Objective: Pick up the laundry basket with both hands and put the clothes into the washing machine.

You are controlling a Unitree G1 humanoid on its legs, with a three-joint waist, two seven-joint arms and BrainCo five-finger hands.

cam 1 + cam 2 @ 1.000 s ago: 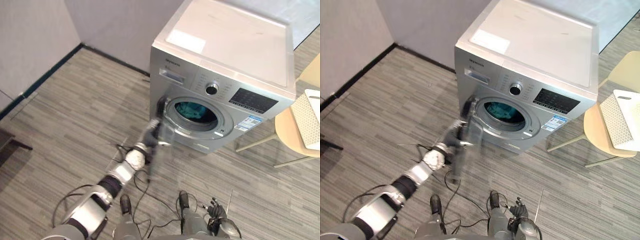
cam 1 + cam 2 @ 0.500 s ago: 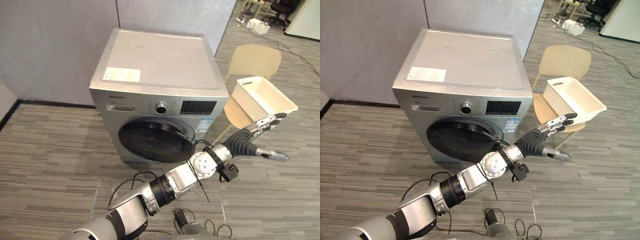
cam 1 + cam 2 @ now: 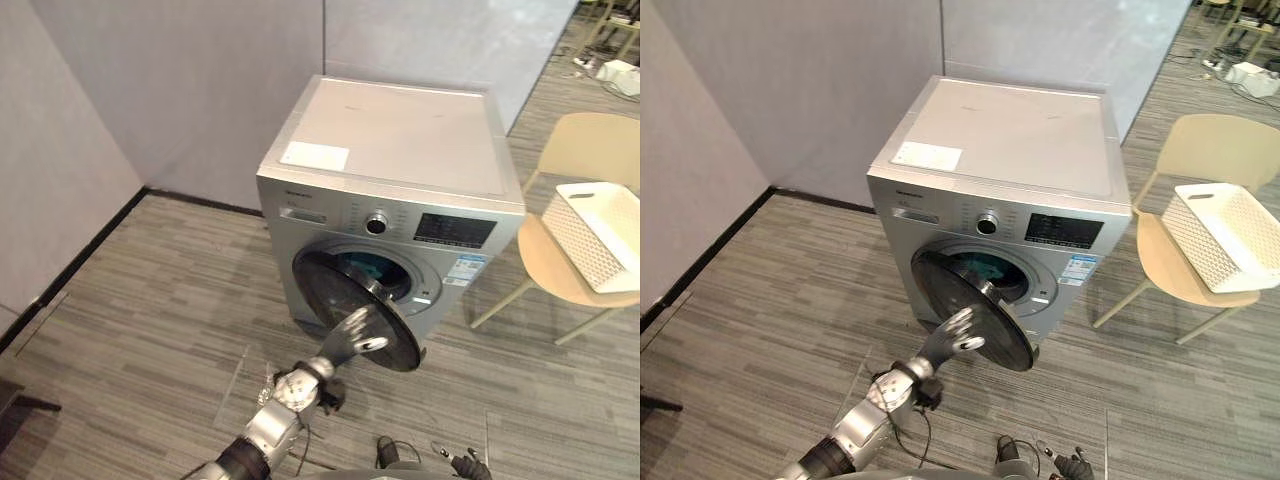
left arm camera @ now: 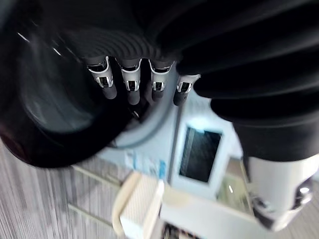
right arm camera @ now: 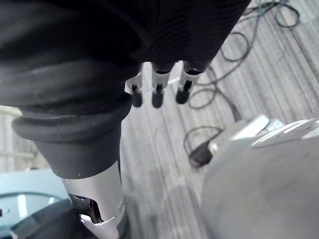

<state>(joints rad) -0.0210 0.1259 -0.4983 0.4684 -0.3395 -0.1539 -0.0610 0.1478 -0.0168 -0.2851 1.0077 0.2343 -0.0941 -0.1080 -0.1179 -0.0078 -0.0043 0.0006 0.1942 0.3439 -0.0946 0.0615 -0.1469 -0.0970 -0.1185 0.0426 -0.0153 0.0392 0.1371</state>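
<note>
Grey striped floor (image 3: 150,300), grey walls (image 3: 200,90) — left hand (image 3: 354,334) straight-fingered against washer door (image 3: 322,290).

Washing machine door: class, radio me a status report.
Left robot hand open against half-open door. Right robot hand open, idle, low. Teal clothes inside washing machine; white basket on chair.
</note>
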